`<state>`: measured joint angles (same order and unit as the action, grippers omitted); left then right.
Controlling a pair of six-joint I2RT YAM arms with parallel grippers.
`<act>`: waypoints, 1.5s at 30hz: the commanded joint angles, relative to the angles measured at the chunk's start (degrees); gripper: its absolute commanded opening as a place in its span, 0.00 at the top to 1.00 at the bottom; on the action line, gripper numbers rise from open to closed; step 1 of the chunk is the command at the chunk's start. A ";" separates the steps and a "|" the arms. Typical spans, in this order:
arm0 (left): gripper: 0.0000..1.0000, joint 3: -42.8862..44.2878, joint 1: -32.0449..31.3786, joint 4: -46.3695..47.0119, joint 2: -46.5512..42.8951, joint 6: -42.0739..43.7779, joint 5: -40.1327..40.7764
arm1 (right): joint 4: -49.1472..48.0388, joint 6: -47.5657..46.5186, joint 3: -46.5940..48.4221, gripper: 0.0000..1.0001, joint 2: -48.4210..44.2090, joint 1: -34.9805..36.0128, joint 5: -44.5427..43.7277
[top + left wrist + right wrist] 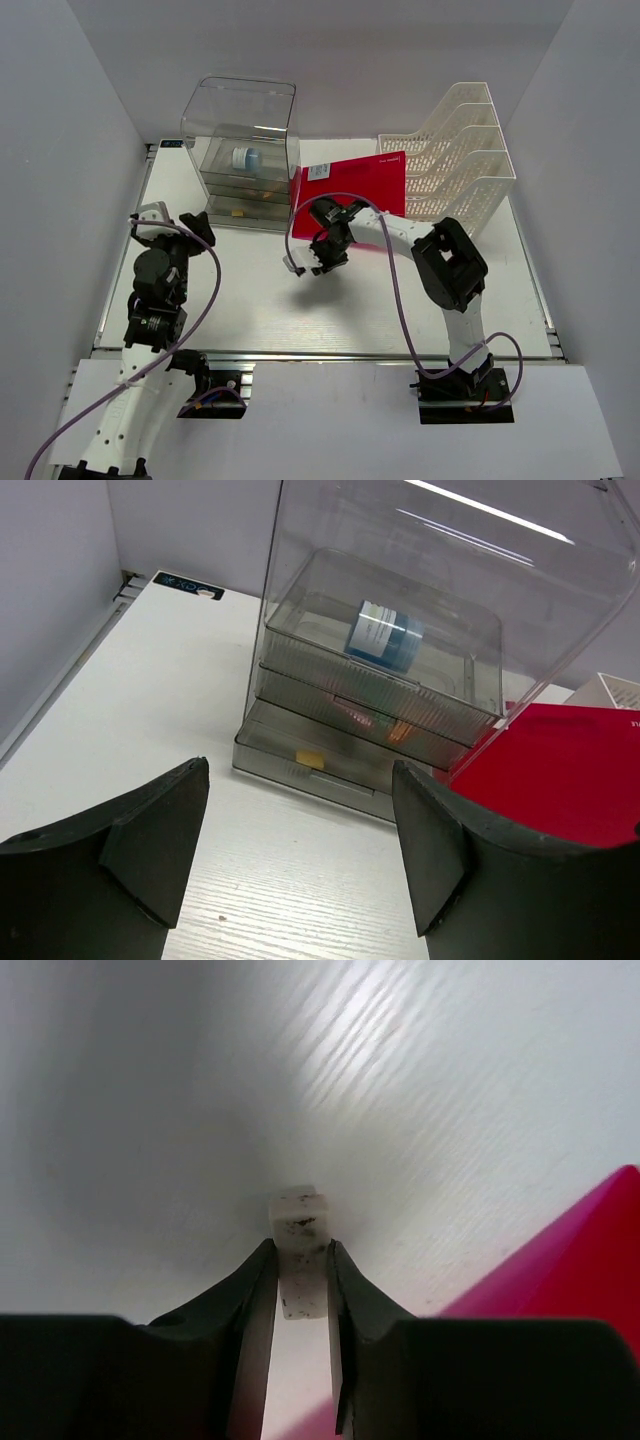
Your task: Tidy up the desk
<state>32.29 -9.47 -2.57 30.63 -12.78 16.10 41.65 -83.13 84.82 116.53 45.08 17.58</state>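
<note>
The desk is a white tabletop with a silver rail along its near edge. My right gripper hovers over the middle of the desk, shut on a small white speckled eraser block, with the jaws pinching its sides above the desk surface. My left gripper is open and empty at the left of the desk. In the left wrist view its fingers stand wide apart over bare desk, facing the clear drawer box.
A clear plastic drawer box stands at the back left with a blue-and-white roll in its top drawer and a small yellow item in its bottom drawer. A red folder lies beside it. A white mesh file rack stands back right.
</note>
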 commanded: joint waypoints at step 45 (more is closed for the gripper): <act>0.14 -1.27 0.86 0.64 -2.16 -1.46 5.70 | -41.74 45.52 22.15 1.00 11.97 6.08 -11.89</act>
<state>31.44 -8.88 -2.46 28.75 -14.02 21.80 -1.61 -38.06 105.38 133.43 51.70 -2.15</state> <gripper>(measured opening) 0.856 0.039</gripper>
